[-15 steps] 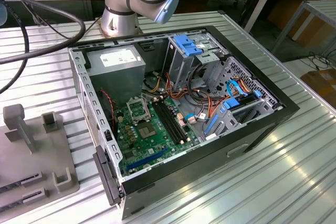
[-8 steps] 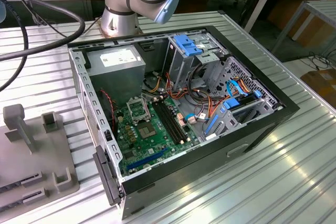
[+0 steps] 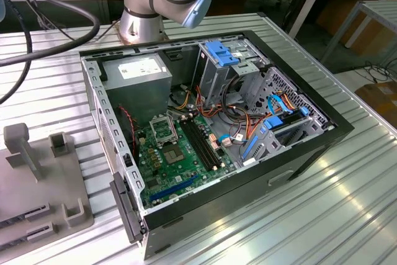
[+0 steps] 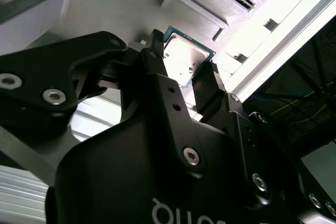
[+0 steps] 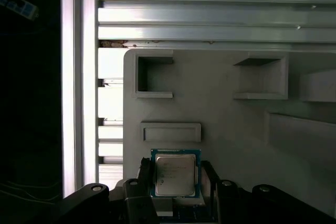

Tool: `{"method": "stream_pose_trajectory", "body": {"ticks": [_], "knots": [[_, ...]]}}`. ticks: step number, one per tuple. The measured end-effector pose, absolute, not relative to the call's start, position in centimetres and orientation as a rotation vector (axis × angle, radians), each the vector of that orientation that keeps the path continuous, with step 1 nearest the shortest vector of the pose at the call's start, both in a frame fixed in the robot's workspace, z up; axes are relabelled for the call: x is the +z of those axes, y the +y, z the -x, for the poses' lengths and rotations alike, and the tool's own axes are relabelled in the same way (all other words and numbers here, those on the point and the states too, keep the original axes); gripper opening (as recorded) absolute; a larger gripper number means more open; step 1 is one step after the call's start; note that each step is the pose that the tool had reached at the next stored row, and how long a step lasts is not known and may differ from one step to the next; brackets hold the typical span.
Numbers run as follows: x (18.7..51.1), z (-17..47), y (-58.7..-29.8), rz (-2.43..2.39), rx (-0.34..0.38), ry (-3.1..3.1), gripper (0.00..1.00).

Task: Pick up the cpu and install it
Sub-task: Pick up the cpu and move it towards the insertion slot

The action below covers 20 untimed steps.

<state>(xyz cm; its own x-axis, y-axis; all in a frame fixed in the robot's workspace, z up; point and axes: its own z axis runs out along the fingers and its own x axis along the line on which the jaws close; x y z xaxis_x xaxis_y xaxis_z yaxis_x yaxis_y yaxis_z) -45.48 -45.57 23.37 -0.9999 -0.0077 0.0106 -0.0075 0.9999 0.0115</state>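
cpu [image 5: 176, 175] pinched by pincer [image 5: 177, 168] at grey tray [image 5: 226, 124] | pickup judged begun | installation in socket [image 3: 162, 130] left undone

One cpu [image 5: 175, 174], one open computer case [image 3: 248, 193], one grey tray [image 5: 220, 124].

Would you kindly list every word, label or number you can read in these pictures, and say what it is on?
Small square silver-grey cpu: dark print on its lid, too small to read.
Grey power-supply box: white label, too small to read.
Black gripper: white lettering on its body, cut off, unreadable.
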Motion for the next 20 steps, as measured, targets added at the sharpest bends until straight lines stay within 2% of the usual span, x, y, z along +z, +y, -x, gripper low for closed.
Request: {"method": "stream_pose_trajectory", "body": {"ticks": [20], "knots": [[24.31,45.48,-45.57,-0.012,-0.019,-3.131,0.47]]}}
